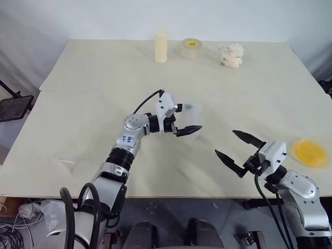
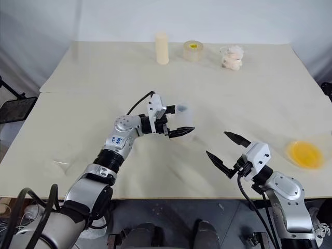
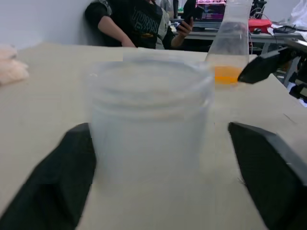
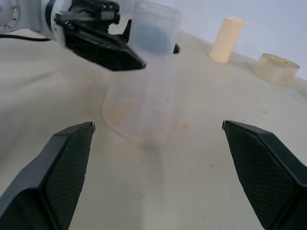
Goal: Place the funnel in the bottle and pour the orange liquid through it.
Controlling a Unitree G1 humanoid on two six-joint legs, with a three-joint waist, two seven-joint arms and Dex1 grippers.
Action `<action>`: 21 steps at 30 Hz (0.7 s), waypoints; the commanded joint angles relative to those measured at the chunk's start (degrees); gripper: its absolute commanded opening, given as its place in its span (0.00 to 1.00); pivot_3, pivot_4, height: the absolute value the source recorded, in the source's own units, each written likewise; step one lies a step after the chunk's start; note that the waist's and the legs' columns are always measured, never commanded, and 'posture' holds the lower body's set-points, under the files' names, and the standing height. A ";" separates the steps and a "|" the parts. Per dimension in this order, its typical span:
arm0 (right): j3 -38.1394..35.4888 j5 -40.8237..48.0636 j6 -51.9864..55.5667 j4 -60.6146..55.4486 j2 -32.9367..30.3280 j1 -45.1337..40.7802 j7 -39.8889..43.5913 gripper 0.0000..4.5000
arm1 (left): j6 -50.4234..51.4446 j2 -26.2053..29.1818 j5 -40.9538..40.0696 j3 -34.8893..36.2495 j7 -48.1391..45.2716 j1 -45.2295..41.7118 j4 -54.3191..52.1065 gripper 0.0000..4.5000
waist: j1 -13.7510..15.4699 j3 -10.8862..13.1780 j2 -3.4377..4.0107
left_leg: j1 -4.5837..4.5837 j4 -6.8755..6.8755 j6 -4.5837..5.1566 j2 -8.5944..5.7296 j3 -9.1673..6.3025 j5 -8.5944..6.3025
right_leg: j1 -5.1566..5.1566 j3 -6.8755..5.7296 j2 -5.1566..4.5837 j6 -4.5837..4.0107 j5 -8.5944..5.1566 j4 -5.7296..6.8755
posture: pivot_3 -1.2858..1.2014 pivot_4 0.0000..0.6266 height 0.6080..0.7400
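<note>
The bottle (image 4: 144, 96) stands upright near the middle of the cream-covered table (image 1: 78, 98), its round neck between the fingers of the left gripper (image 1: 188, 118), which reaches in from the left with its claw spread; the fingers flank the neck without clamping (in the left wrist view a gap shows only on the right side of the neck). The right gripper (image 1: 239, 147) hovers to the near right of the bottle, well apart from it, its two black fingers wide open and empty, pointing toward the bottle. The orange liquid (image 1: 309, 152) sits in a clear vessel near the right edge of the table, just right of the right gripper. The funnel (image 1: 70, 162) lies on the table near the left front edge, beside the left arm, faint against the cloth. Along the far edge stand a cream cylinder (image 1: 161, 46), a tape roll with a yellow centre (image 1: 192, 47), and a small white crumpled object (image 1: 230, 55). A seated person (image 3: 139, 24) shows beyond the table in the left wrist view.
</note>
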 commanded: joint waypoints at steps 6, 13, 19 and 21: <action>-1.68 0.44 -0.35 -1.09 -0.68 -0.99 0.16 1.00 | 6.65 3.59 -2.00 1.38 -1.40 2.36 -10.49 1.00 | -0.13 0.00 0.00 | 0.02 0.00 0.00 0.03 -0.01 0.00 | 0.00 0.00 0.00 0.00 0.00 0.02 | 0.52 0.24 1.00; -1.77 0.84 0.11 -0.95 -1.73 -1.18 1.48 1.00 | 15.44 11.55 -4.58 3.44 -3.45 6.67 -20.32 1.00 | -0.14 0.00 0.01 | 0.02 0.01 0.00 0.09 -0.05 0.00 | 0.00 0.03 0.00 0.00 0.00 0.06 | 0.52 0.24 1.00; -1.57 1.96 1.07 0.57 -3.48 -2.22 4.80 1.00 | 22.90 19.66 -7.07 9.66 0.87 13.23 -32.38 1.00 | -0.26 0.00 0.01 | 0.06 0.01 0.00 0.17 -0.08 0.00 | 0.00 0.07 -0.01 0.00 0.00 0.08 | 0.52 0.24 1.00; -0.99 2.93 1.91 1.29 -4.16 -2.99 7.28 1.00 | 26.10 21.93 -8.41 13.50 4.25 17.66 -38.71 1.00 | -0.24 0.00 0.01 | 0.06 0.01 0.00 0.18 -0.09 0.00 | 0.00 0.11 -0.03 0.00 0.00 0.10 | 0.52 0.24 1.00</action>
